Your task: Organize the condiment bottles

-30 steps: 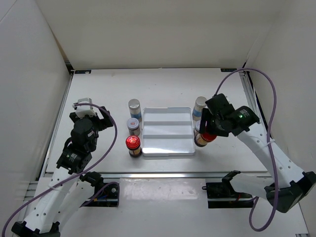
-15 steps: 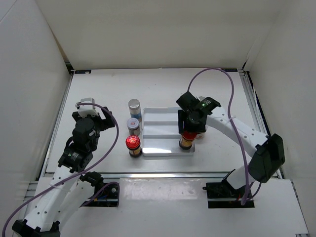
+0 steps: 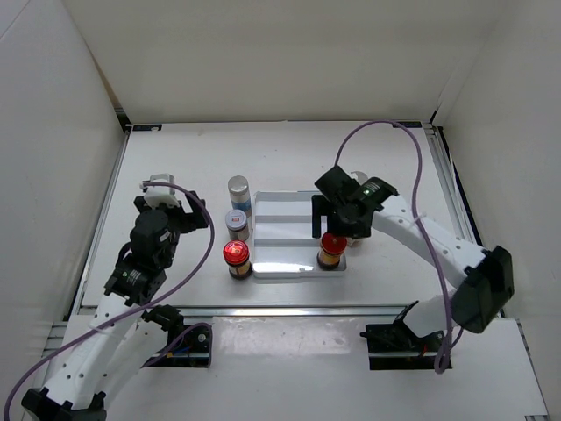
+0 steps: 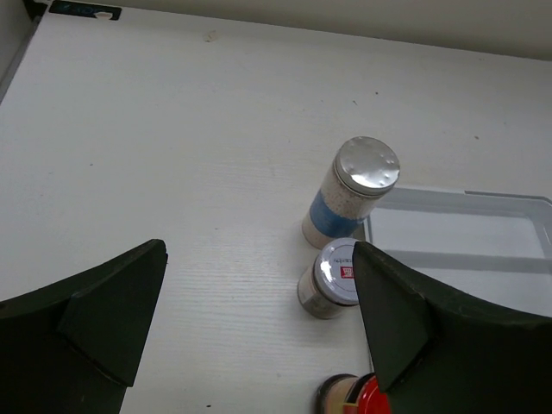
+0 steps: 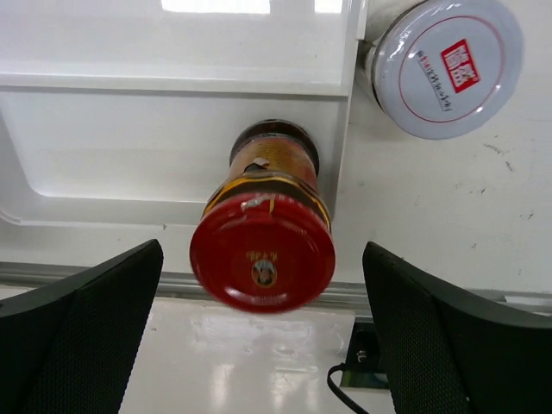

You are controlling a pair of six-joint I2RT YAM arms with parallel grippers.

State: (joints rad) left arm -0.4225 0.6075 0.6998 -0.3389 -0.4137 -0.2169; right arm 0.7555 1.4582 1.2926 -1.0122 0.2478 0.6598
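A red-capped amber bottle (image 3: 330, 248) (image 5: 263, 228) stands in the front right corner of the white tray (image 3: 289, 239) (image 5: 172, 129). My right gripper (image 3: 332, 231) (image 5: 263, 259) hovers over it, open, with its fingers apart on either side of the cap and not touching. Just outside the tray's right edge sits a white-lidded jar (image 5: 448, 65). Left of the tray stand a silver-capped bottle (image 3: 238, 190) (image 4: 352, 203), a white-lidded jar (image 3: 237, 222) (image 4: 332, 276) and a second red-capped bottle (image 3: 235, 257) (image 4: 362, 398). My left gripper (image 3: 175, 206) (image 4: 259, 259) is open and holds nothing, left of that row.
Part of another silver-capped bottle (image 3: 357, 179) shows behind the right arm, beside the tray's far right corner. White walls close in the table on three sides. The metal rail (image 3: 289, 310) runs along the near edge.
My right gripper carried the red-capped bottle from beside the tray's right edge into its front right corner, then opened and let go. The left arm barely moved.
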